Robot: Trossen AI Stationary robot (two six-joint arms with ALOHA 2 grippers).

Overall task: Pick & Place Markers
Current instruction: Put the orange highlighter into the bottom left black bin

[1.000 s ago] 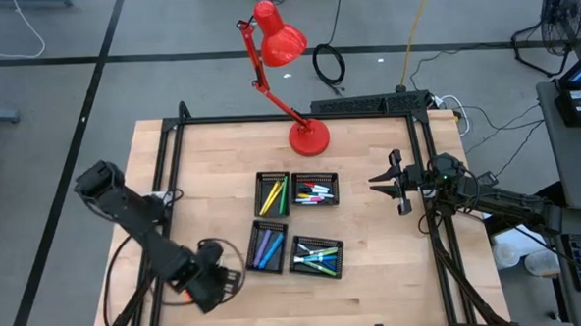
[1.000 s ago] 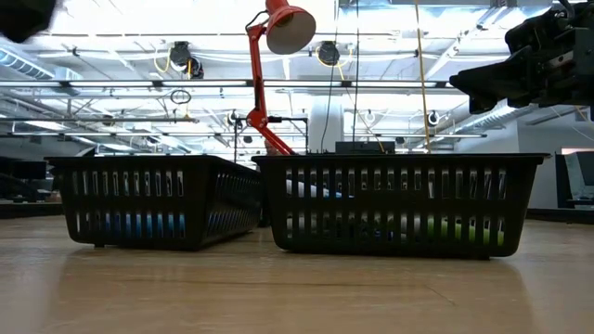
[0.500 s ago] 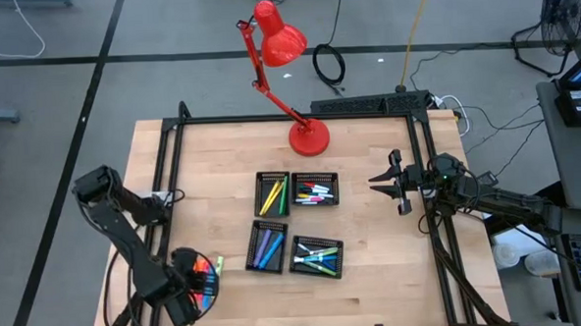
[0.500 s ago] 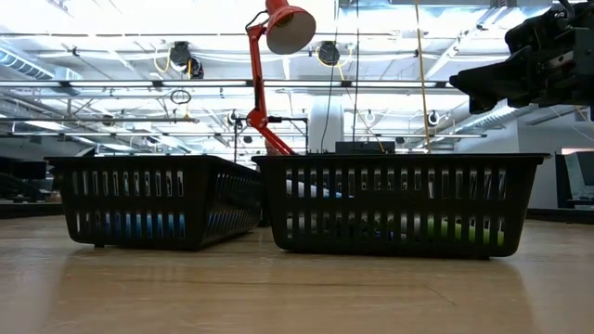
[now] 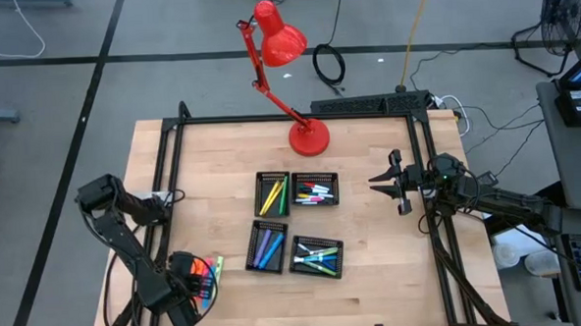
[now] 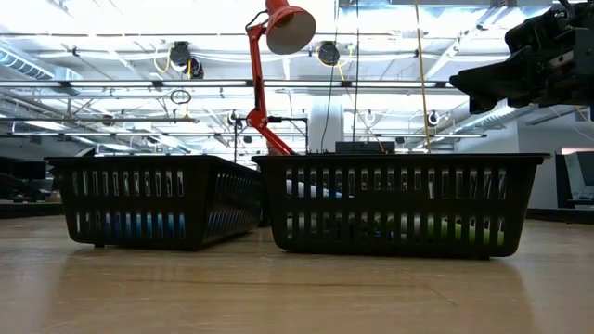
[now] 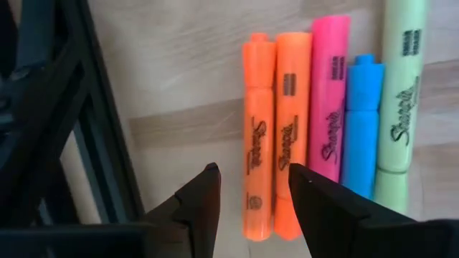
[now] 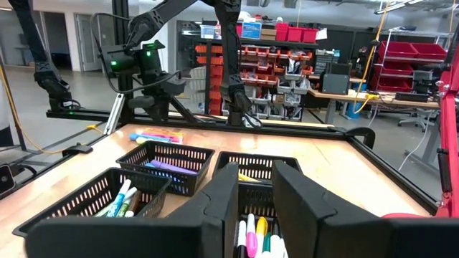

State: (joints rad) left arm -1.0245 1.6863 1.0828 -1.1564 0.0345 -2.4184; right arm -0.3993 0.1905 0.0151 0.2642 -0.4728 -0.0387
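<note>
A row of highlighters (image 7: 315,122) lies side by side on the wooden table near its left near corner (image 5: 209,275): two orange, one pink, one blue, one yellow-green. My left gripper (image 7: 252,172) hangs open just above them, pointing down. Its fingers stand to either side of the outer orange highlighter (image 7: 258,136), and I see no contact. My right gripper (image 5: 385,181) waits level at the table's right side, open with nothing between its fingers (image 8: 254,179). More markers fill four black mesh trays at the table's middle.
The four trays (image 5: 272,193) (image 5: 316,189) (image 5: 267,248) (image 5: 317,257) stand in a two-by-two block. A red desk lamp (image 5: 309,138) stands at the far middle. A black frame rail (image 7: 100,129) runs close beside the highlighters along the table's left edge.
My left gripper has swung toward the table's left near corner and tipped to point more steeply down. The row of highlighters, covered by it a second ago, now shows beside it on the table.
</note>
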